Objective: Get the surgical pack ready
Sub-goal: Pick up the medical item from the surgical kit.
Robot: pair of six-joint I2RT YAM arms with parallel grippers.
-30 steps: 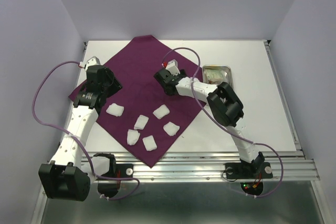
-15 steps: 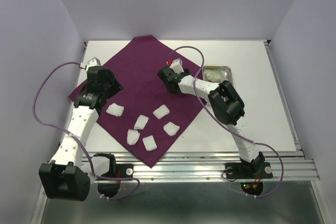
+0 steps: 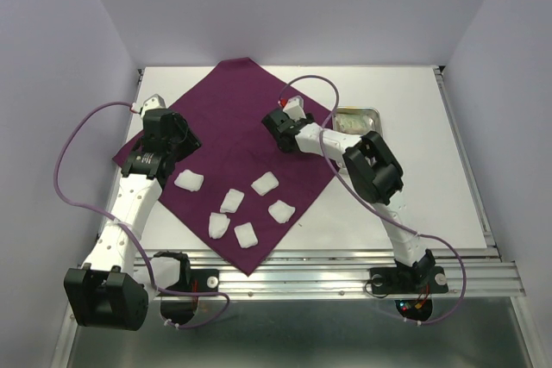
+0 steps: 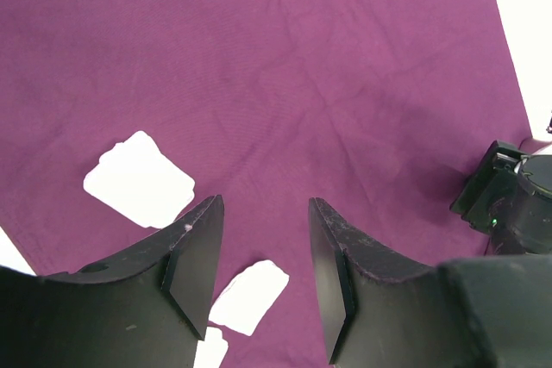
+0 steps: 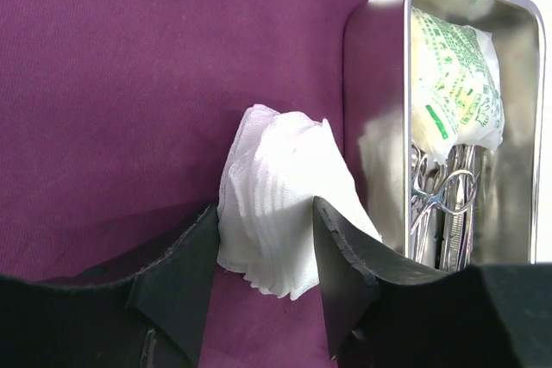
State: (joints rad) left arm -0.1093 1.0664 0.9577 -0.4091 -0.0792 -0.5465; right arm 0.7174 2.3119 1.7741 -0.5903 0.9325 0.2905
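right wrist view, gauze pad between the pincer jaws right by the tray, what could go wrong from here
The gauze pad is a loose layered stack inside the right pincer; a shallow grip may lift only some layers. It lies on the purple cloth; closing low could pinch the cloth and shift the other pads. The steel tray stands close beside it, so the pincer could knock it.

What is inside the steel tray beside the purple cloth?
The steel tray holds a white packet with green print and, beside it, metal ring-handled instruments. Whatever lies under the packet is covered, and the tray's near end is hidden behind the right gripper.
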